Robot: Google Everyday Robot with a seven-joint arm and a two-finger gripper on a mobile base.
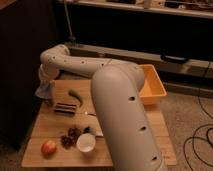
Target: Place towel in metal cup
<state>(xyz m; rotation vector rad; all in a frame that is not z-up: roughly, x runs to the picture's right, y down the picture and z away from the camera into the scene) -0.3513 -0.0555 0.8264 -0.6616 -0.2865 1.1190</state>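
Note:
My gripper (47, 86) hangs over the table's far left edge, at the end of the white arm that sweeps in from the lower right. It is shut on the towel (44, 91), a pale blue-grey cloth drooping below it. Right under the towel a small dark shape shows, which looks like the metal cup (48, 102). The cloth covers most of it. I cannot tell whether the towel touches the cup.
On the wooden table (50, 122) lie a green vegetable (75, 94), a dark striped block (65, 108), dark grapes (71, 137), an apple (48, 147) and a white cup (86, 142). A yellow tub (151, 82) stands at the right. My arm hides the table's right half.

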